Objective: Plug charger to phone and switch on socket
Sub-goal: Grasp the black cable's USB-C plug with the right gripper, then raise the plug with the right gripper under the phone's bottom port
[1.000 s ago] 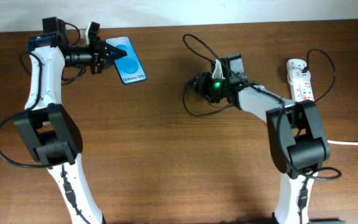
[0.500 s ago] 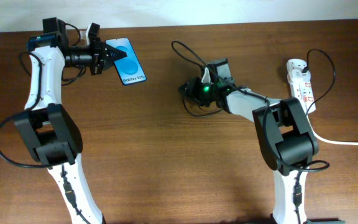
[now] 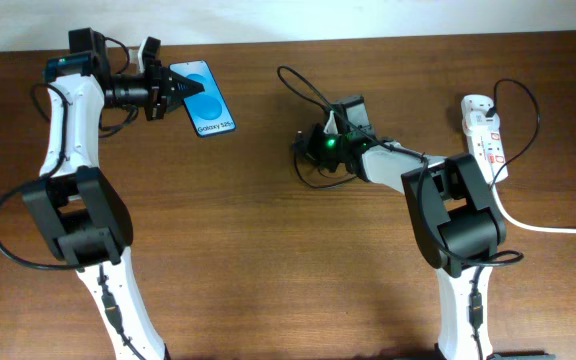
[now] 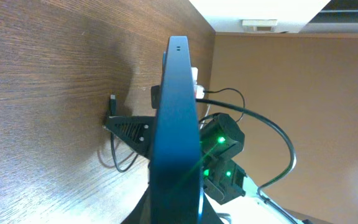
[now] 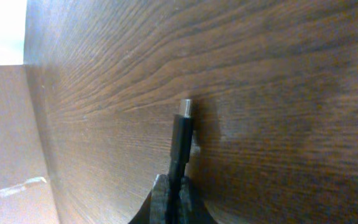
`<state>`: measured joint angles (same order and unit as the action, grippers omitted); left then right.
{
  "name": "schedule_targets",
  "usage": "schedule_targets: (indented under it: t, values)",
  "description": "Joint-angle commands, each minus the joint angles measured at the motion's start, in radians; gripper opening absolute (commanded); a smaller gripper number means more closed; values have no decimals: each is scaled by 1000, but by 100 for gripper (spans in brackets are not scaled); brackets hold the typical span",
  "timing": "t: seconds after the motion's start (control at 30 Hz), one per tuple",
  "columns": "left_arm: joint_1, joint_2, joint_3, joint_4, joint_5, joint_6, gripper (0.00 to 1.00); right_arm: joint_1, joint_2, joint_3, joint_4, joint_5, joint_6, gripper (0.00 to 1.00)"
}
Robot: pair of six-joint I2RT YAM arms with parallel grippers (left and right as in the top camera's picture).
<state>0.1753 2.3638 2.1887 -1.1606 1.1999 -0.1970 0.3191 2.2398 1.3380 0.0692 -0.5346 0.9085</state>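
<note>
- the step in hand is judged to be the pick-up of the charger: the right fingers [image 5: 164, 200] are closed narrow on the plug [image 5: 180, 140], whose metal tip sticks out beyond them, close over the tabletop [image 3: 268, 260].
- the left fingers [image 3: 171, 88] are shut on one end of the phone [image 3: 208, 100], which is held near the far left of the tabletop, screen up; it is held up clear of the wood.
- next, the plug would have to be carried leftward to the phone and lined up with its port; the port is not made out, so fine aiming is called for.
- the cable [image 3: 303, 78] loops beside the right arm and could drag.
- open wood lies between plug and phone; the far edge runs close behind the phone.
- the socket [image 3: 484, 128] lies well apart at the far right, and its switch is judged not yet pressed.
</note>
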Motion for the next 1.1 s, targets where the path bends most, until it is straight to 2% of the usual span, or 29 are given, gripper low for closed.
schedule_targets:
  t: [0.0, 0.1, 0.2, 0.37, 0.5, 0.63, 0.73, 0.8, 0.87, 0.97, 1.0, 1.07]
  values:
    - [2, -8, 13, -4, 31, 19, 0, -35, 34, -14, -11, -51, -48, 4]
    - [2, -8, 13, -3, 31, 19, 0, -86, -22, -14, 5, -182, -179, 4]
    - [2, -8, 13, -3, 31, 19, 0, -137, -164, -14, -48, -330, -354, 4]
    - [-33, -8, 13, -3, 35, 42, 0, -171, -506, -14, -387, -356, -641, 4]
    - [-78, -8, 13, -3, 52, 76, 0, -198, -686, -14, -629, -361, -730, 4]
    - [-131, -8, 13, -3, 109, 126, 0, -202, -772, -22, -795, -443, -805, 4]
    - [-161, -8, 13, 0, 198, 195, 0, -202, -774, -127, -726, -545, -790, 4]
    - [-168, -8, 13, 4, 230, 195, 0, -201, -774, -255, -558, -555, -667, 4]
    - [-169, -8, 13, 38, 273, 195, 0, -190, -773, -399, -293, -555, -461, 4]
    - [-176, -8, 13, 96, 337, 191, 0, -133, -773, -518, 11, -542, -280, 4]
    - [-182, -8, 13, 98, 354, 185, 0, -98, -773, -532, 75, -493, -233, 4]
    - [-195, -8, 13, 98, 358, 156, 0, -27, -773, -532, 100, -370, -168, 4]
